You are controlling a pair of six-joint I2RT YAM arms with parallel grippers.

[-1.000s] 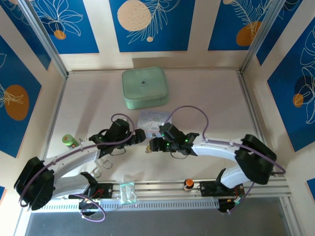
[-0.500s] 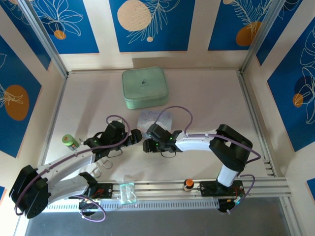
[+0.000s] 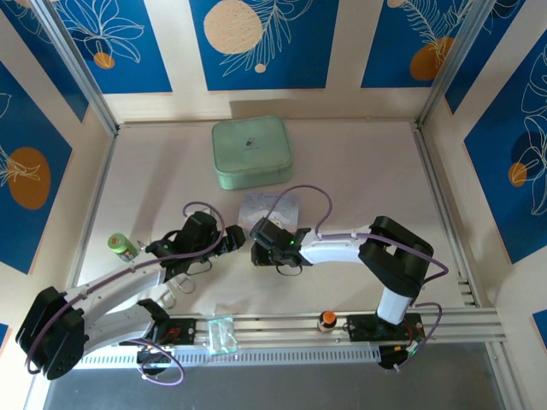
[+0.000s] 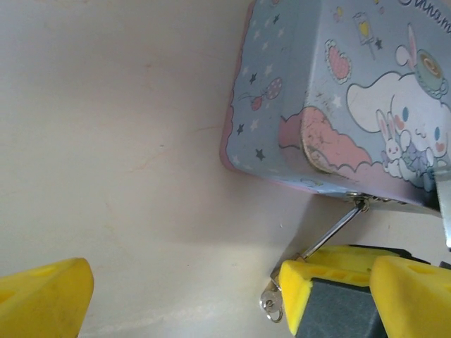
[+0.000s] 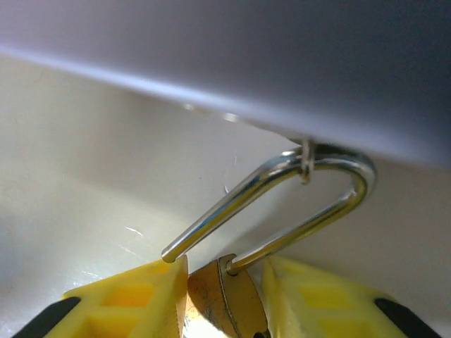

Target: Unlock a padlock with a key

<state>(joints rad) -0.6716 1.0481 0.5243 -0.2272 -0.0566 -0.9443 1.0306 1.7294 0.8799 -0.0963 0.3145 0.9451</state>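
Note:
The brass padlock [image 5: 225, 306] sits edge-on between my right gripper's [image 5: 225, 273] yellow fingers [image 5: 134, 299], which press on its body. Its silver shackle [image 5: 282, 179] stands open, one end free, and hangs through the small ring on the pale blue cartoon tin [image 4: 338, 91]. The key [image 4: 271, 304], a small silver head with a ring, pokes out beside the right gripper's finger [image 4: 317, 282]. My left gripper [image 4: 229, 299] is wide open just left of it, holding nothing. From above, the left gripper [image 3: 232, 242] and right gripper [image 3: 256, 253] meet in front of the tin [image 3: 272, 207].
A mint-green case [image 3: 250, 152] lies at the back centre. A small green and orange item [image 3: 122, 246] stands at the left. An orange-topped knob [image 3: 326, 319] sits on the front rail [image 3: 282, 325]. Panel walls close in both sides.
The right arm has folded in and its gripper has shifted left, its fingers narrowing onto the padlock. The left gripper drew back slightly left and stays wide open.

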